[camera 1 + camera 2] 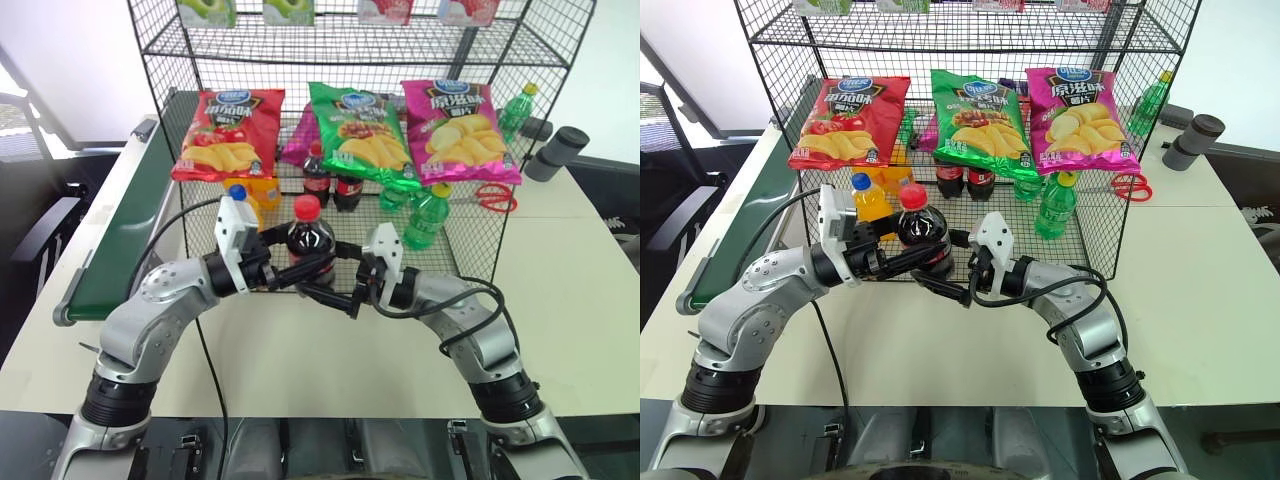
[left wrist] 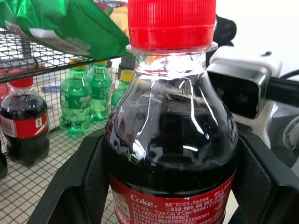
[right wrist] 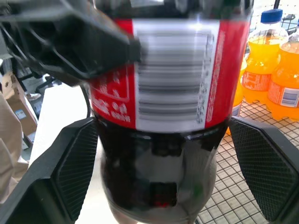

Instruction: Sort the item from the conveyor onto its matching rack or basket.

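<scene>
Left end effector [image 1: 283, 272] hides the cola bottle's [image 1: 309, 236] lower body.

Cola bottle [image 2: 170, 140]: base cut off by the left wrist view's edge, cap top cropped too. In the right wrist view the same bottle's barcode label is motion-blurred, print unreadable, neck and cap out of frame. From the head views its lower body is hidden behind the left gripper [image 1: 296, 272] and right gripper [image 1: 335, 287]; contact of the right fingers with the bottle can't be told. Wire rack [image 1: 170, 75]: upper tier and top bags cropped. Conveyor [image 1: 125, 225]: far end hidden behind the rack. Rack-floor cola bottles [image 1: 317, 175] partly covered by the green chip bag [image 1: 357, 135].
</scene>
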